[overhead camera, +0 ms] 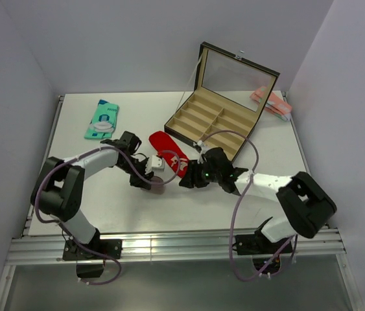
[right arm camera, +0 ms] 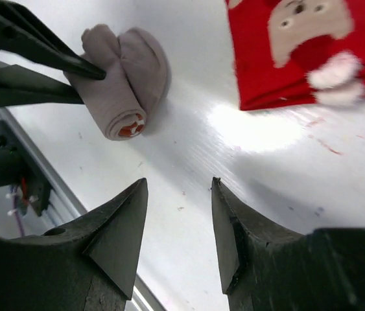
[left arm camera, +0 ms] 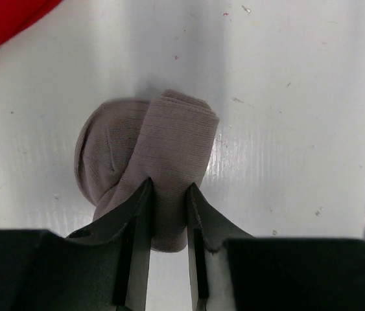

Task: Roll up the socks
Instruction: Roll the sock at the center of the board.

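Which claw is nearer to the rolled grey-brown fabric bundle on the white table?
Left. The left claw is shut on the rolled grey-brown fabric bundle; the right claw hangs open, a gap away from it.

Overhead camera; both close wrist cameras share sock (left arm camera: 146,162).

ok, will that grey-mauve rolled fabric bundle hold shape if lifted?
Probably soft and light: the grey-mauve rolled fabric bundle dents where the left gripper pinches it. Its outer fold wraps over, so likely stays rolled. Rounded, so may roll if released.
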Controlling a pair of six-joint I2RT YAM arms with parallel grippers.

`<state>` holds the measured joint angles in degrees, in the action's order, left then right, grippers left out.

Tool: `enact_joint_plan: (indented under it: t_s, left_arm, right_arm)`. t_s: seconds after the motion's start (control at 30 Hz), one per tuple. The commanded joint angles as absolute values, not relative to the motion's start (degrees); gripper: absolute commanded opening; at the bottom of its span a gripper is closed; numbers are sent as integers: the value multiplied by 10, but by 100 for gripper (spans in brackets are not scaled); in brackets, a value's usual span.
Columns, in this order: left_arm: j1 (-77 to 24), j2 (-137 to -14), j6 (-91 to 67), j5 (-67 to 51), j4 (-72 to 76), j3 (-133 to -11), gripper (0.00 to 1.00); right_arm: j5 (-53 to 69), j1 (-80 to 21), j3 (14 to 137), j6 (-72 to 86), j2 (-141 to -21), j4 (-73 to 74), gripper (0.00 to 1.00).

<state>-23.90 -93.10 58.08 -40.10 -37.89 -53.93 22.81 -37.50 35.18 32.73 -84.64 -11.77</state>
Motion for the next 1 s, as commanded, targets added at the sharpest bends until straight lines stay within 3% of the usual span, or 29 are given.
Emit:
enact_joint_plan:
  t_s: [0.0, 0.2, 0.37, 0.73, 0.97]
  left_arm:
    - [-229, -971, 613, -429, -511, -585, 0]
    - [-221, -1039, 616, -426, -568, -642, 0]
    - [-219, -1099, 603, -421, -602, -694, 1]
    - [-200, -1251, 610, -436, -743, -829, 0]
    - [-196, -1292, 613, -429, -772, -851, 0]
  right_arm:
    - [151, -380, 312, 310, -774, -177, 51]
    - [27, -458, 315, 250, -702, -137, 52]
    - [-92, -571, 383, 179, -745, -86, 52]
    - [-134, -663, 489, 49, -852, -53, 54]
    - [-139, -677, 539, -10, -916, -19, 56]
